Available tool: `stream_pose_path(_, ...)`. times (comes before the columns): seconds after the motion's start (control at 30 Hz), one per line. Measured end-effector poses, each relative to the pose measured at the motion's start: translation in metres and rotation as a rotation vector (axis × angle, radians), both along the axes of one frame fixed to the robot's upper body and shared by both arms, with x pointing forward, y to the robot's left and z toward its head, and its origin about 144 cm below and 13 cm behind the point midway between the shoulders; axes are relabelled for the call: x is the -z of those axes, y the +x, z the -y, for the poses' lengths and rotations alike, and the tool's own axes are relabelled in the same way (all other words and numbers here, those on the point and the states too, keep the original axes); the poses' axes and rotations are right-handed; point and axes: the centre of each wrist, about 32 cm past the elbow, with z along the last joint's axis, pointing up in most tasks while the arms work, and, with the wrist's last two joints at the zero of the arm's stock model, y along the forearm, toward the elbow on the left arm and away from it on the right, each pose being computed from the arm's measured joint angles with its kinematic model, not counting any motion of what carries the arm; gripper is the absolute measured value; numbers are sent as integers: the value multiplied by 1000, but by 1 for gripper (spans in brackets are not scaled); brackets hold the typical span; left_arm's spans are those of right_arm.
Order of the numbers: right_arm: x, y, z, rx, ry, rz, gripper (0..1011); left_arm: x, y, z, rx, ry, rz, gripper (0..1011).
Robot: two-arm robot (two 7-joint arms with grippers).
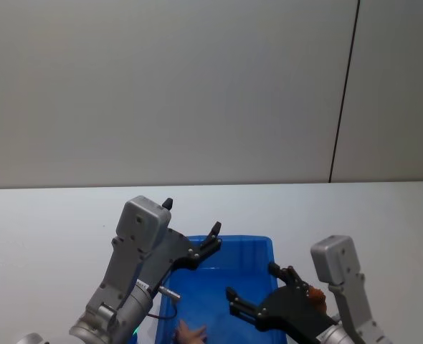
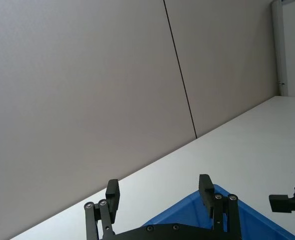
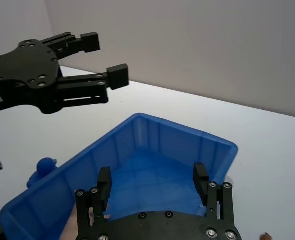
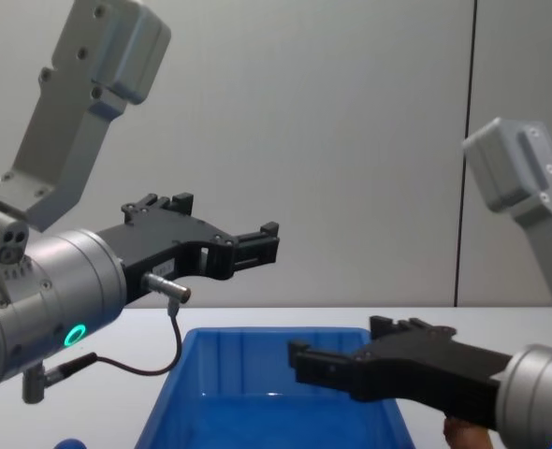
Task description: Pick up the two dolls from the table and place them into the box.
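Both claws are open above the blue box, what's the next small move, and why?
Probably lower the right claw toward the brown doll. That doll sits outside the box, beside its right wall, and the right claw hovers open and empty nearest it; the left claw hangs open over the box.

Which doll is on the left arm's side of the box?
The bright-blue doll, just outside the wall of the box on that side; the brown doll lies past the opposite wall, beside the right gripper.
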Motion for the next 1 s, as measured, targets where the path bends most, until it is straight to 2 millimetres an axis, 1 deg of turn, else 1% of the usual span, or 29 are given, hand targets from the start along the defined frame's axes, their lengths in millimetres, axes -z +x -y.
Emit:
stream_pose_path(0.2,0,-7,4,52,-10,12,1001,0,0,0,0,0,0,1001)
stream_pose_path(0.6,-1,-32,17,207,-29,48,1001,0,0,0,0,0,0,1001)
stream_pose_path(0.73,2,-42,22,263,-38,43,1001,0,0,0,0,0,0,1001)
stream_pose_path(1.0,10,-53,27,326,-52,11,1001,0,0,0,0,0,0,1001)
